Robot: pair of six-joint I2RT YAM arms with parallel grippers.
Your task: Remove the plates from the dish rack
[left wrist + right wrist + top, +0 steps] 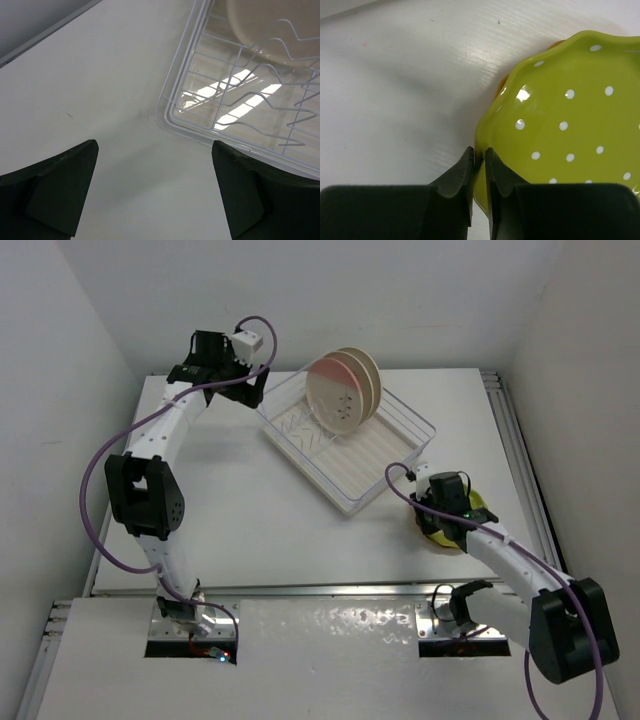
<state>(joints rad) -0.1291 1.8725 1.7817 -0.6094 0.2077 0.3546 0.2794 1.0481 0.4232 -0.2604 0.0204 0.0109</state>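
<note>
Three round plates stand on edge in the white rectangular dish rack point(392, 465) with its ribbed base and thin wire rim: a pale pink plate point(336, 400) in front and two beige plates point(366, 373) close behind it, all at the rack's far end. The rack sits askew on the white desk point(250, 510).

Off the rack's near right side, apart from it, a yellow-green plate with white dots point(570, 125) lies flat. A sliver of an orange-yellow plate point(502, 85) shows under its edge, so the two are stacked. The right pincer point(479, 152) is drawn narrow, its two dark fingers pinching the scalloped rim of the yellow-green plate on the side nearer the rack.

The left pincer point(154, 145) is spread wide and holds nothing. It hangs above bare desk just outside the rack's far left corner, and the left wrist view shows the rack's rounded corner and wire frame ahead of the right-hand finger point(250, 195). The edge of a beige plate shows at the top of that view
</note>
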